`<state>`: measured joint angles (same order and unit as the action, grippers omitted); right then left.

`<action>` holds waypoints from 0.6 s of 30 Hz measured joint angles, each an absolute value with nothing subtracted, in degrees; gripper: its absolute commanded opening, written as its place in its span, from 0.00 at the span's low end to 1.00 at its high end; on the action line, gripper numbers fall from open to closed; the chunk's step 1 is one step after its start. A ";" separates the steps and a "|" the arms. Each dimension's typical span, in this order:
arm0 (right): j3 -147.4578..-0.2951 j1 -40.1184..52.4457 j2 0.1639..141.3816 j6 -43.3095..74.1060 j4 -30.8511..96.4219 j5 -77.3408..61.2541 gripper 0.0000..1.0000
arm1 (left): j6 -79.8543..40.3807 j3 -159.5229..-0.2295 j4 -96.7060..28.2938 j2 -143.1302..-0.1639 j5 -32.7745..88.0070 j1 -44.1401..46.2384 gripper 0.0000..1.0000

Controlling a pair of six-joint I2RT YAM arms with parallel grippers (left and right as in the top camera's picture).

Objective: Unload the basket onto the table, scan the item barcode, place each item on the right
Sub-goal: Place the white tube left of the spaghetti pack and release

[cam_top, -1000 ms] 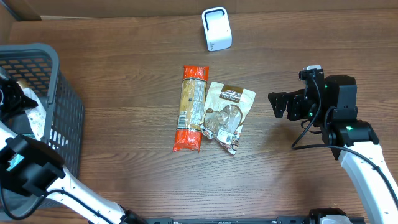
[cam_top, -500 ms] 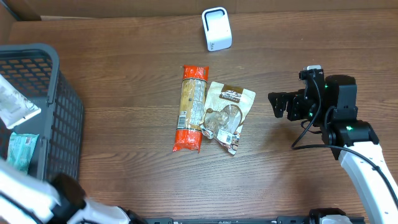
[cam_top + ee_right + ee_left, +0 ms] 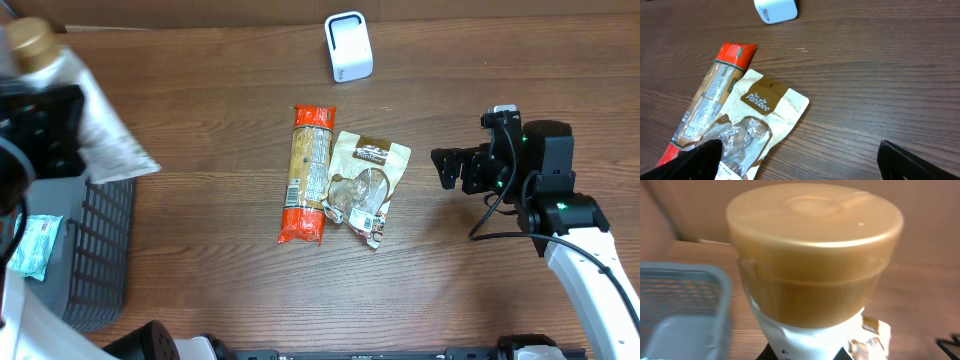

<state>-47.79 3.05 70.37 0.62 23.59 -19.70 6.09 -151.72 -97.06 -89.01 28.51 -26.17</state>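
Transport step: left gripper (image 3: 45,125) clamps gold-capped pouch (image 3: 105,135) above basket (image 3: 95,260) at left, right gripper (image 3: 450,168) idles open, next move likely needs its barcode turned toward far scanner (image 3: 348,46).

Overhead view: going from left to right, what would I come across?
gold-capped container → red-ended packet → brown-and-white pouch → right gripper

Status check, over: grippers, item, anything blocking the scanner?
Left gripper shut on gold-capped pouch, up over basket. Right gripper open, empty, hovering right side. Pasta packet, snack bag lie mid-table, short of scanner.
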 measured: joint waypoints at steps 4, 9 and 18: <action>-47.79 3.05 70.37 0.62 23.59 -19.70 1.00 | 5.67 -145.73 -97.06 -89.62 27.49 -18.83 0.04; -47.79 3.05 70.37 0.64 23.59 -19.70 1.00 | 4.36 -132.42 -96.64 -90.15 23.33 -10.33 0.04; -47.79 3.07 70.37 0.64 23.59 -19.68 1.00 | 0.60 -99.85 -76.51 -92.33 19.22 0.14 0.05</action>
<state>-47.79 3.07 70.37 0.64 23.59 -19.68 0.60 -99.85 -76.51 -92.33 19.22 0.14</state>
